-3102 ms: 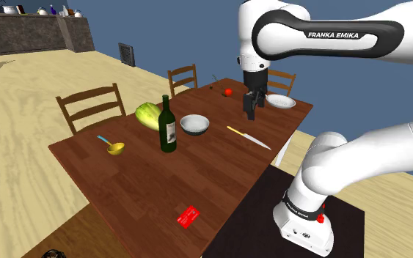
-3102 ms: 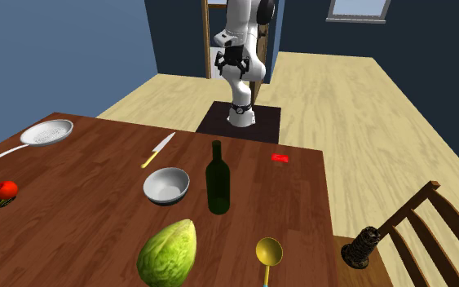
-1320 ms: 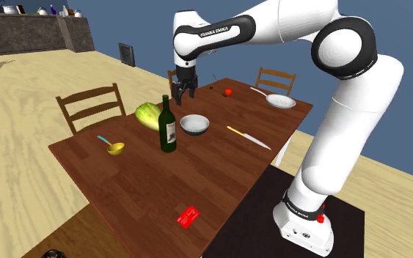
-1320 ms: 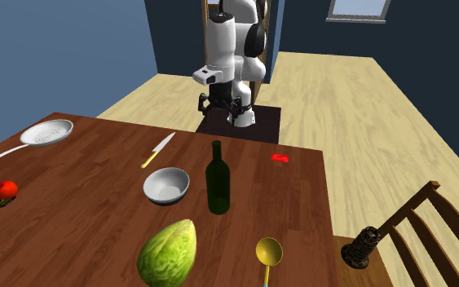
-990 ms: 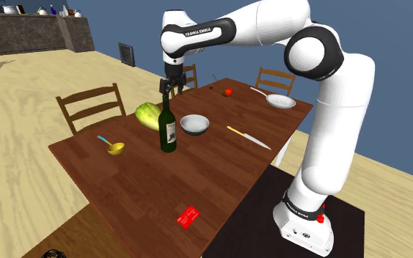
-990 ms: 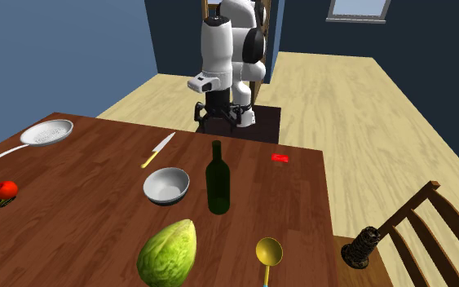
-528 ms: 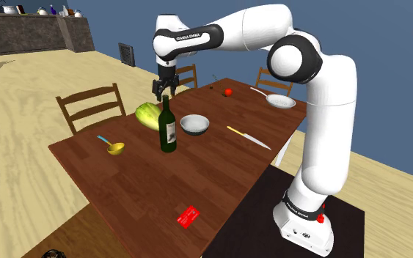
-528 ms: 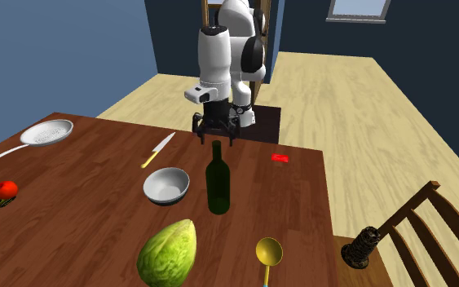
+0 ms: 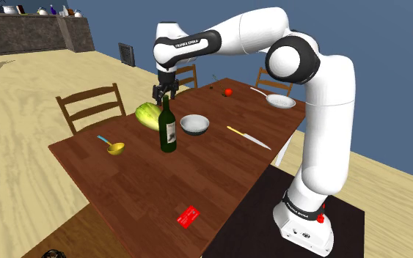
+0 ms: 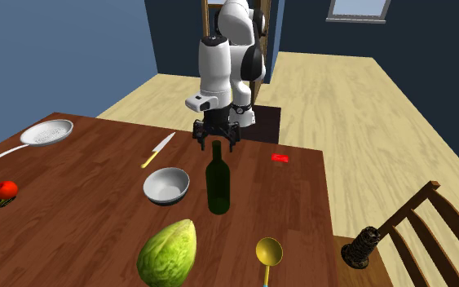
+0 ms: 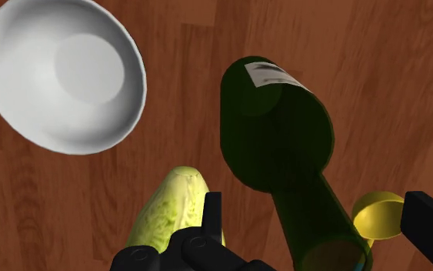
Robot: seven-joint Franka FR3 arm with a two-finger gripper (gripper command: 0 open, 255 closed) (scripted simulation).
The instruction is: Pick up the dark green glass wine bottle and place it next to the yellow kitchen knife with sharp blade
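The dark green wine bottle [image 9: 168, 128] stands upright near the middle of the wooden table [image 9: 135, 179]. The gripper [image 9: 163, 94] hangs right over its mouth, fingers [image 11: 213, 212] apart with the neck between them and not clasped.

The likely trouble is the bottle's tall, narrow shape: a finger catching the lip off-centre could tip it. In the shoulder view the white bowl [image 9: 194, 124] sits just beside it at 3 o'clock and the green cabbage [image 9: 147, 115] at 10 o'clock. A hold high on the smooth neck could also slip, or let the body swing.

The yellow-handled knife [image 9: 247, 136] lies further out at 3 o'clock, beyond the bowl, so a low carry risks striking the bowl — or nudging the blade on set-down.

The table is dark brown planks with at least 4 chairs [image 9: 91, 106] around it, standing on a pale wood floor [image 9: 43, 80] with blue walls [image 9: 395, 102] behind.
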